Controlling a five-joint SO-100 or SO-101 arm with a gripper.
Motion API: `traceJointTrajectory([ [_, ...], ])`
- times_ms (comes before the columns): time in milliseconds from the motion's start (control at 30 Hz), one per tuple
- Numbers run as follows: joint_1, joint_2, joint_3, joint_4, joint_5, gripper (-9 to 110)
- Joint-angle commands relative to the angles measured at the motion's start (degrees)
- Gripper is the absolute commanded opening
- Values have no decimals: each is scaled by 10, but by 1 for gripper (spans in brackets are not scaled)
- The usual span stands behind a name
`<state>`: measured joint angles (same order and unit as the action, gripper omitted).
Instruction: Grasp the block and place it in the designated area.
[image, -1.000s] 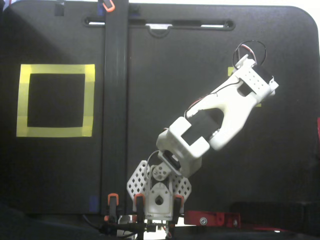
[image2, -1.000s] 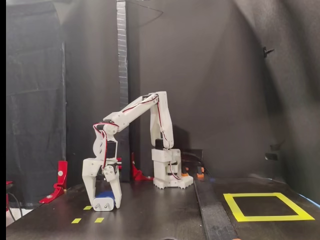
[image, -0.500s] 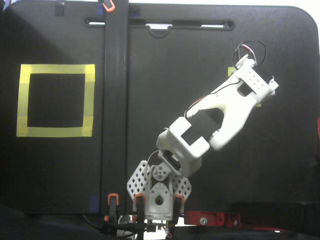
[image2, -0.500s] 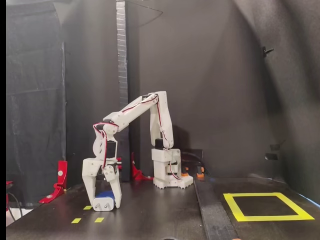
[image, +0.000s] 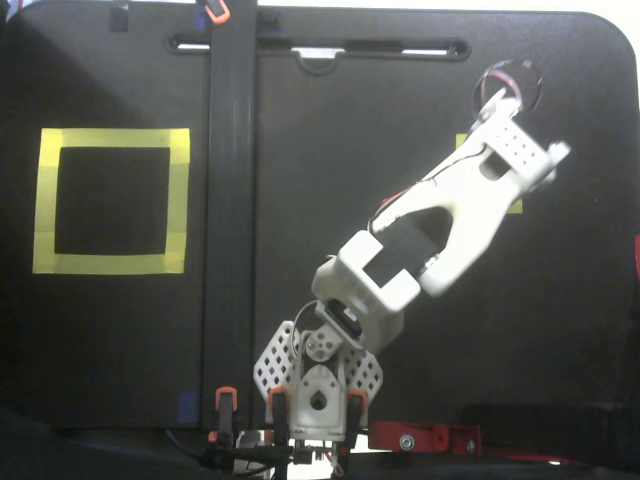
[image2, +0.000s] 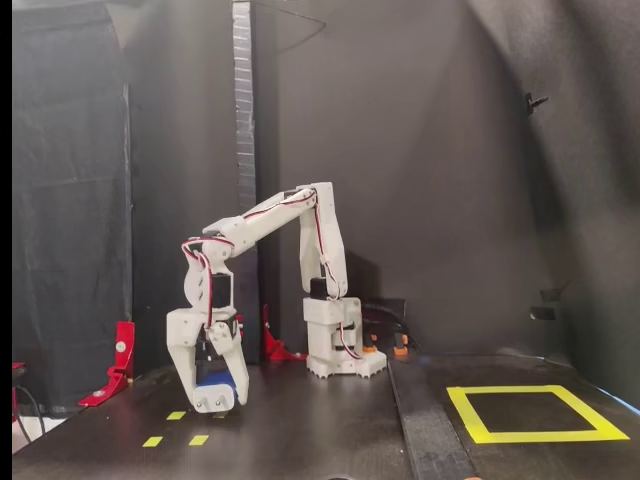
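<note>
Now: lift and carry.
Our white end effector (image2: 215, 398) grips the small dark blue rounded block (image2: 214, 380) just above the black tabletop (image2: 300, 430); we raise it clear before swinging toward the yellow-taped square area (image2: 533, 413).

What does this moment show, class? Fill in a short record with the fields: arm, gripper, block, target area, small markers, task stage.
arm: white, bent over the left part of the table in the side fixed view
gripper: pointing down, closed around the block
block: dark blue, between the fingers, seemingly just above the table; hidden under the arm in the top-down fixed view
target area: yellow tape square, nothing inside, far right in the side fixed view
small markers: tiny yellow tape squares near the gripper
task stage: block grasped, not yet placed
</note>
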<state>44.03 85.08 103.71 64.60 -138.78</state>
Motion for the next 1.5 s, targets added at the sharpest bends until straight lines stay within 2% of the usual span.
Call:
traceJointTrajectory([
  [0, -4, 18, -54, 38, 4, 19],
  [700, -15, 18, -279, 266, 19, 19],
  [1133, -18, 18, -281, 266, 25, 19],
  [1467, -101, 17, -279, 266, 134, 19],
])
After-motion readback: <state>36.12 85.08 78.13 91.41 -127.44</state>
